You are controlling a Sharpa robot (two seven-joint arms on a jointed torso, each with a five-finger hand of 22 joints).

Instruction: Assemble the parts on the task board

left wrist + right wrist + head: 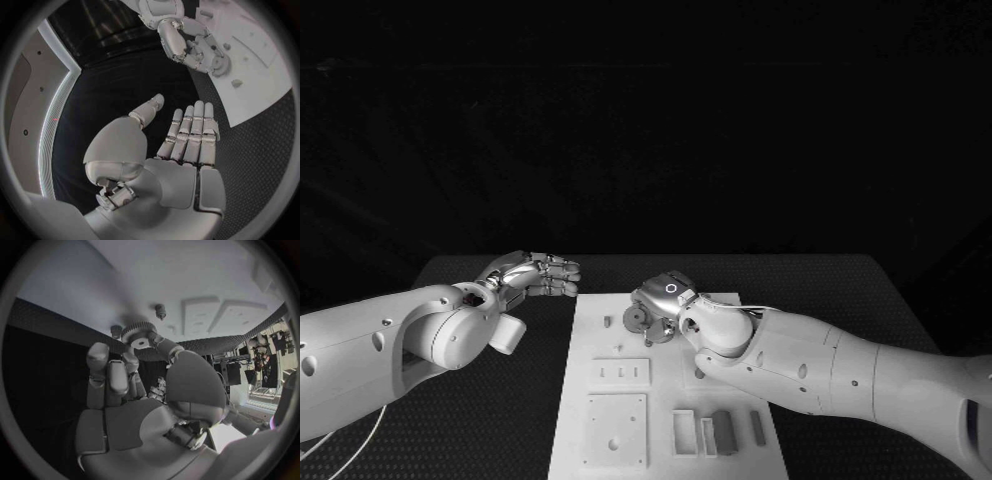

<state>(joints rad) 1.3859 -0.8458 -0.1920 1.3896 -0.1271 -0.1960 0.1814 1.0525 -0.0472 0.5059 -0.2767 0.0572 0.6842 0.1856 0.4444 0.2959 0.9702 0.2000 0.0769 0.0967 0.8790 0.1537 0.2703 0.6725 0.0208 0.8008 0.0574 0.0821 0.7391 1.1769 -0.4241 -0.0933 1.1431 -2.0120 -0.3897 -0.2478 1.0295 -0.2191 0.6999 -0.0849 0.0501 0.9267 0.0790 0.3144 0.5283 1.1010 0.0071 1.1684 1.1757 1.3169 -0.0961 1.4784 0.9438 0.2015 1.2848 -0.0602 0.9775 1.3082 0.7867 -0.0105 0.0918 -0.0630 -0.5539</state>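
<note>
The white task board [596, 460] lies in the middle of the black table. My right hand [669, 302] hovers over the board's far end and pinches a small toothed gear [636, 320] between thumb and fingers. In the right wrist view the gear [139, 333] sits at the fingertips, close above the board [187, 270], beside two short pegs [160, 310]. My left hand [534, 274] hangs above the table just left of the board's far corner; its fingers [190, 132] are stretched out with nothing in them. The left wrist view also shows the right hand [195, 44] over the board [265, 75].
An oblong slotted plate and a larger plate with holes sit on the board's left half. Several grey bar-shaped pieces [720, 436] lie near its front right corner. Black table mat [473, 420] stretches on both sides of the board.
</note>
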